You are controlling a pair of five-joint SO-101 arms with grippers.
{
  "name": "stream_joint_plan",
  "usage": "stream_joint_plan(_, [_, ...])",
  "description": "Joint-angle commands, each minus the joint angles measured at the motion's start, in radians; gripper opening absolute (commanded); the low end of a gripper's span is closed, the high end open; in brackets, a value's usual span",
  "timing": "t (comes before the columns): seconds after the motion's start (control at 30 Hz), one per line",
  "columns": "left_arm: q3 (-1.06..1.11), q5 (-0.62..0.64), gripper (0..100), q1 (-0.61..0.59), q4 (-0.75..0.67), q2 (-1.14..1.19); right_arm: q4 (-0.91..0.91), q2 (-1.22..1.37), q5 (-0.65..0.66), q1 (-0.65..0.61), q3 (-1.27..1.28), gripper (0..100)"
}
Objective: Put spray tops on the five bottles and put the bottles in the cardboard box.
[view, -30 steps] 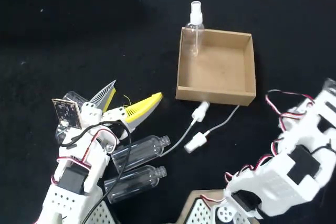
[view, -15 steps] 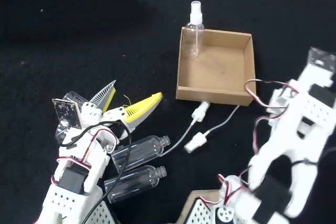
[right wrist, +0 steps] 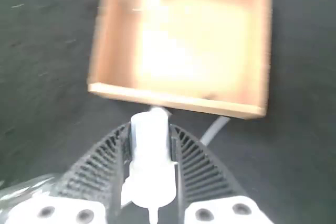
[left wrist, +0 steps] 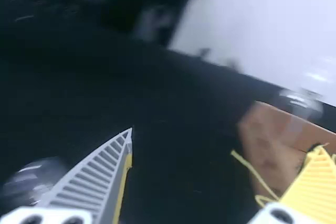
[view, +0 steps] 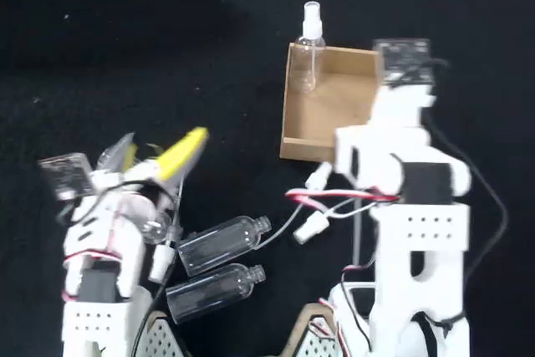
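Right gripper (right wrist: 150, 128): fingers pressed against both sides of a white spray top (right wrist: 151, 156), pinching it. The held top hangs just short of the near wall of the cardboard box (view: 303, 151), pointing at the box's open inside.

Box: on the black table (view: 167, 56), toward the far edge, right of middle. One capped bottle (view: 307, 64) stands at its far-left corner.

Left gripper (view: 165, 140): fingers spread wide, grey one and yellow one well apart, nothing between them. It is raised over the near-left part of the table, well apart from the box. Something clear lies beside the grey finger, too hidden to identify.

Uncapped bottles: two lie on their sides near the near edge, one (view: 221, 242) just beyond the other (view: 213, 290), necks toward the right arm.

Loose spray tops: one (view: 318, 177) touching the box's near wall, a second (view: 311, 226) nearer the near edge, tubes trailing on the table.
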Motion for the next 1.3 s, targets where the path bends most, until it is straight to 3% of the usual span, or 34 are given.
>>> stream_joint_plan(0.0, [-0.200,0.006,46,-0.254,0.288,-0.018,-0.064,0.021,-0.061,-0.201,-0.039,1.1])
stream_joint_plan(0.1, [-0.219,0.006,46,-0.364,0.364,-0.018,-0.180,0.085,-0.117,-0.334,-0.033,1.1])
stream_joint_plan(0.23, [-0.170,0.006,46,-0.412,0.374,-0.018,-0.353,0.211,-0.196,-0.433,-0.033,1.1])
stream_joint_plan(0.47, [-0.068,0.009,46,-0.430,0.258,-0.018,-0.640,0.469,-0.350,-0.511,-0.036,1.2])
stream_joint_plan(0.67, [-0.025,0.011,46,-0.430,0.227,-0.018,-0.822,0.613,-0.373,-0.526,-0.038,5.7])
stream_joint_plan(0.87, [-0.021,0.011,46,-0.430,0.230,-0.018,-0.822,0.677,-0.374,-0.528,-0.036,24.9])
stream_joint_plan(1.13, [-0.019,0.009,46,-0.430,0.233,-0.018,-0.595,0.550,-0.354,-0.526,-0.048,26.6])
stream_joint_plan(1.27, [-0.019,0.008,46,-0.430,0.233,-0.018,-0.362,0.446,-0.189,-0.528,-0.045,26.6])
